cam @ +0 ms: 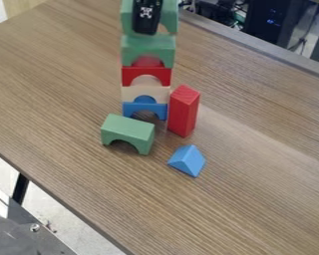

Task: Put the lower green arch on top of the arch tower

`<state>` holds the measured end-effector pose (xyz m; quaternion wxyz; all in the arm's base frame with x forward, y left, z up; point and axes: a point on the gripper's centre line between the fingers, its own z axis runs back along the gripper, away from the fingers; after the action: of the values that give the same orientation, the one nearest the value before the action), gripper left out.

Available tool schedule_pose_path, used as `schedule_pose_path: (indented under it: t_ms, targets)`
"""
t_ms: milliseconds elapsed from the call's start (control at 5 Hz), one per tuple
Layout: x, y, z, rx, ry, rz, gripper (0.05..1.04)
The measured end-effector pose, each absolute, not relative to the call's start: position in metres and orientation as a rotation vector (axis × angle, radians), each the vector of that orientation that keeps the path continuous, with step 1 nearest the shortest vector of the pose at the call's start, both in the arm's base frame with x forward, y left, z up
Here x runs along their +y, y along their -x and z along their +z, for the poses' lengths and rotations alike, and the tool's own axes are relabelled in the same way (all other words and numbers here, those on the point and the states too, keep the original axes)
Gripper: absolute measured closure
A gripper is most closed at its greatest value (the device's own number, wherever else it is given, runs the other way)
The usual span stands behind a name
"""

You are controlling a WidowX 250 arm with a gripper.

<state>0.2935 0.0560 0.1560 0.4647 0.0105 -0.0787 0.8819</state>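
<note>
One loose green arch block [127, 130], lying lowest and nearest of the greens: upright on its two legs, opening down, on the wood-grain bench [255, 169], in front of the arch tower and slightly to its left. Taken as the task's piece by its low place. Risk: a skewed grasp, since it sits at an angle; a low approach would probably catch the base behind it.

One arch tower [145, 90], single column, bottom to top: blue arch [128, 109], beige arch [131, 93], red arch [146, 71], green arch [147, 46], uppermost green arch [169, 16]. Risk: toppling, likely from a sideways nudge or an off-centre load on so narrow a stack.

One black gripper [147, 27], pointing down at the uppermost green arch, covering its middle. Grasp state: cannot tell whether clenched on that arch or released. Whether the arch bears fully on the green below is also unclear. Likely fault: letting go unseated, or dragging the arch along on withdrawal.

One red rectangular block [182, 113], on end, just beside the tower's base at right. Risk: being knocked over by a falling arch.

One blue triangular prism [187, 160], front right; a minor obstacle.
</note>
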Motion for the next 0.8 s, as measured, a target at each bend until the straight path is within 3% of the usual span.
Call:
schedule_pose_path:
  t_ms: [800]
  targets:
    - [0.0547, -0.2905, 0.1557, -0.177, -0.042, 2.183, 0.483]
